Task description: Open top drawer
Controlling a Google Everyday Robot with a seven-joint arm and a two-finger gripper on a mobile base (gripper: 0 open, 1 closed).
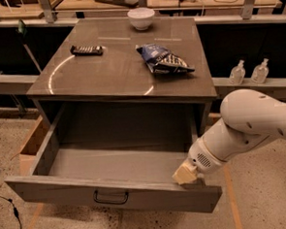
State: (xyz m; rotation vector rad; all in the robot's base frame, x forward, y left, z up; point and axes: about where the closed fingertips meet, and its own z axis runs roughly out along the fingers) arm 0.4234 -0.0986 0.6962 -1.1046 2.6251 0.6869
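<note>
The top drawer point(138, 197) is standing wide open, nearest. The hand point(187, 174) is resting on its front rim, right end; whether it is clenched, I cannot tell. Behind, a snack bag point(165, 60) is lying on the counter point(111, 79).

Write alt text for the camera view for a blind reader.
A wide matte grey top drawer stands open below a grey cabinet top, with the white robot arm's gripper on the right end of its front edge. On top lie a white bowl, a blue snack bag and a small dark flat object.
</note>
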